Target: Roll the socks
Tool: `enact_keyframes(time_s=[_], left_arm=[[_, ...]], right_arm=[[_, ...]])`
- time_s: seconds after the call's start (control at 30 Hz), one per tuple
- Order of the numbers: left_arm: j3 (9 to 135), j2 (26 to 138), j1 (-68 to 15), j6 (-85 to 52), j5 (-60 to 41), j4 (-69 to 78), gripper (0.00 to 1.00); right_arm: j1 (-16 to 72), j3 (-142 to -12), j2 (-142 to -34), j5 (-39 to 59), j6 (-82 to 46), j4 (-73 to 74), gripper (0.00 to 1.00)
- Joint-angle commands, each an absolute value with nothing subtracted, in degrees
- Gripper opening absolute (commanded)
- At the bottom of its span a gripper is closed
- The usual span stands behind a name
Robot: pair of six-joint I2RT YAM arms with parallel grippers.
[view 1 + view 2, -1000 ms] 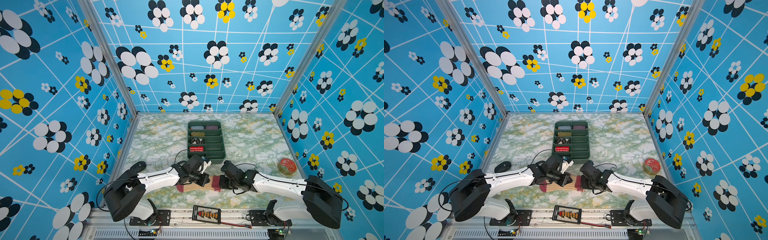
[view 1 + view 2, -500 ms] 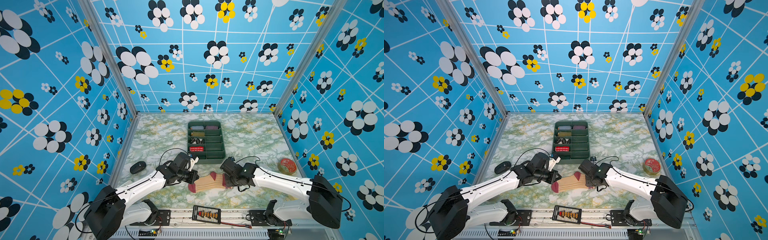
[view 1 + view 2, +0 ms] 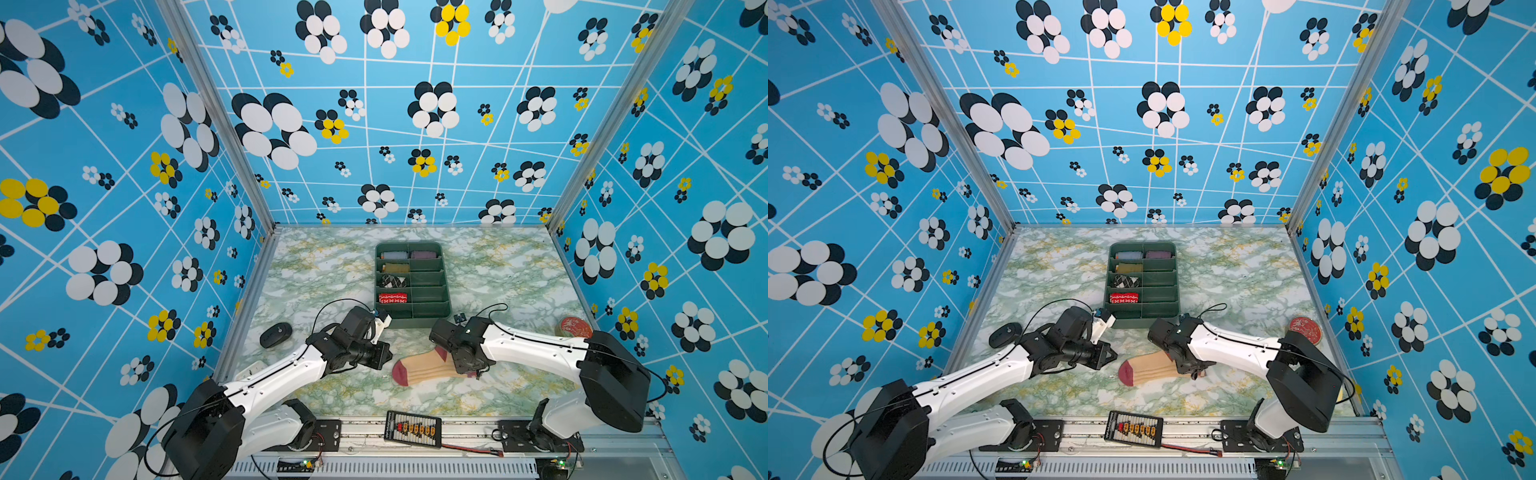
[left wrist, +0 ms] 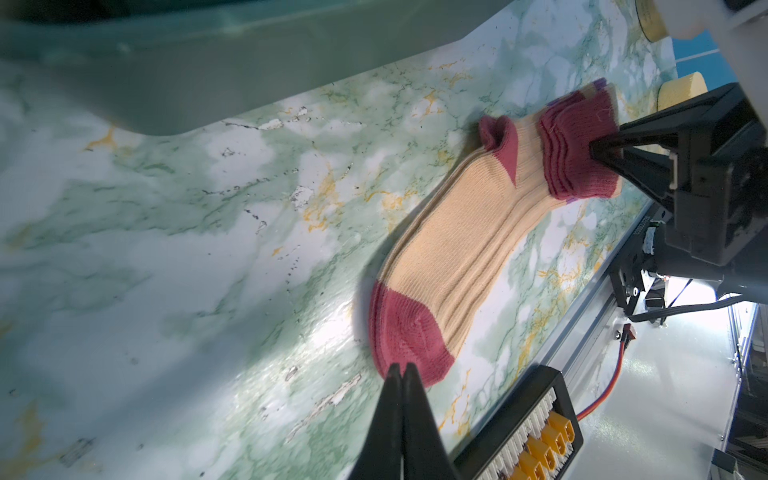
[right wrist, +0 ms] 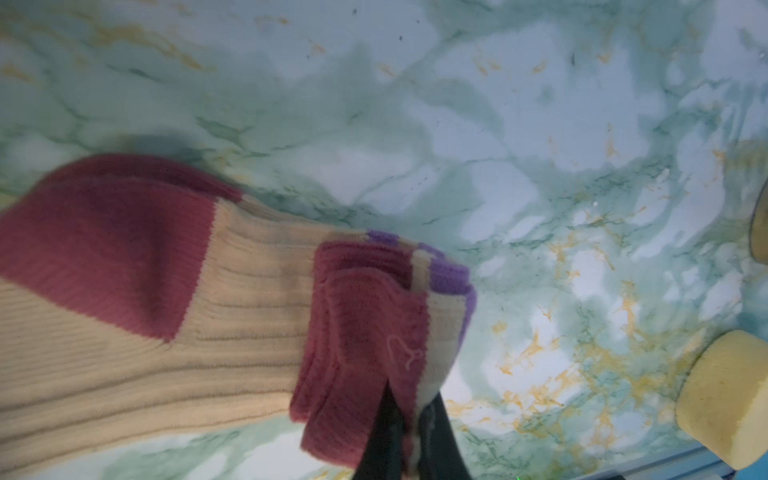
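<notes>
The pale orange-cream ribbed socks (image 3: 424,368) with dark red toe, heel and cuff lay flat on the green marble-patterned surface (image 3: 498,270). Their long axis ran from the left jaws to the right jaws. The right jaws pinched the folded cuff. The left jaws, pressed together and empty, stood just beside the toe, so a roll from the toe probably belonged to the left arm.
</notes>
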State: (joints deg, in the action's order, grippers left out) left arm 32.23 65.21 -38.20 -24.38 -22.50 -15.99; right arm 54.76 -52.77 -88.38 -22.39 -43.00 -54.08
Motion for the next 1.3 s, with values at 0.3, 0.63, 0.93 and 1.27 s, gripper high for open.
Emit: enact_keyframes(time_s=[0.3,0.63,0.93,1.27], left_arm=[[31.0,59.18,-34.58,-23.41,-23.55,-19.86,0.06],[31.31,57.06,-33.36,-23.63,-24.51,-21.02,0.07],[29.49,57.15,-33.22,-24.06,-24.53,-21.35,0.06],[25.17,58.66,-33.44,-27.5,-25.21,-16.77,0.06]], right_arm=[[59.13,-60.96,-97.3,-27.67,-43.15,-59.89,0.01],[63.12,-67.4,-104.8,-30.15,-44.11,-63.3,0.04],[63.83,-68.73,-105.53,-33.01,-44.52,-65.21,0.04],[63.81,-70.57,-106.54,-40.61,-45.97,-71.37,0.04]])
